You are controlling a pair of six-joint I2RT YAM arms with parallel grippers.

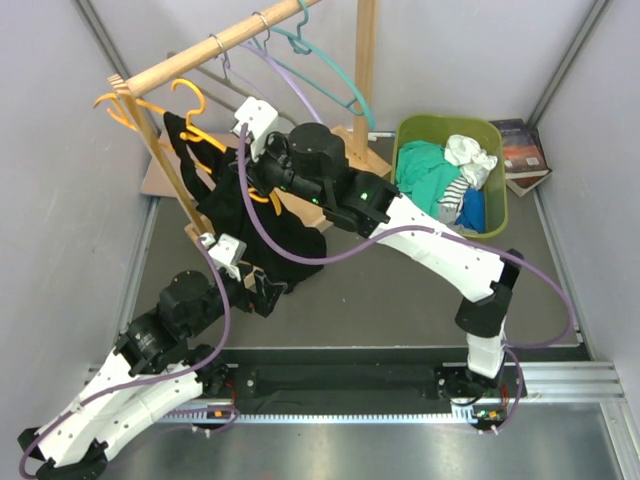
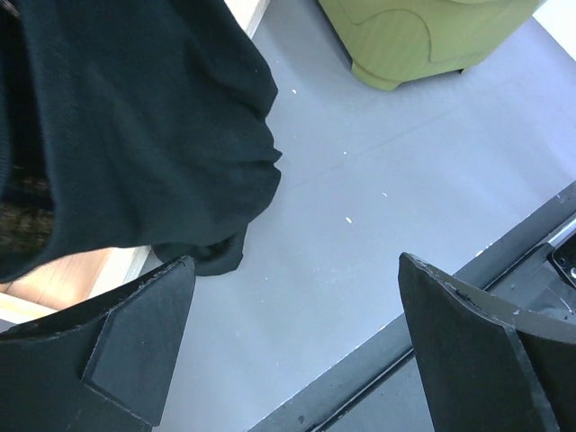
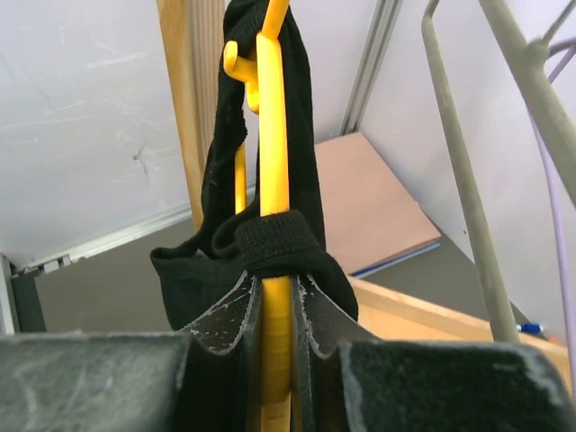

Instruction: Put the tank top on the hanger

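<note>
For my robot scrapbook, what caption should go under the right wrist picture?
Right gripper clamps the orange hanger, with the black tank top looped around its arm.

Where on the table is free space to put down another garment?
Bare grey tabletop lies between the tank top, the green basket and the black front rail, though the right arm spans over it. Near the wooden rack it is crowded by the orange hanger and the right gripper.
</note>
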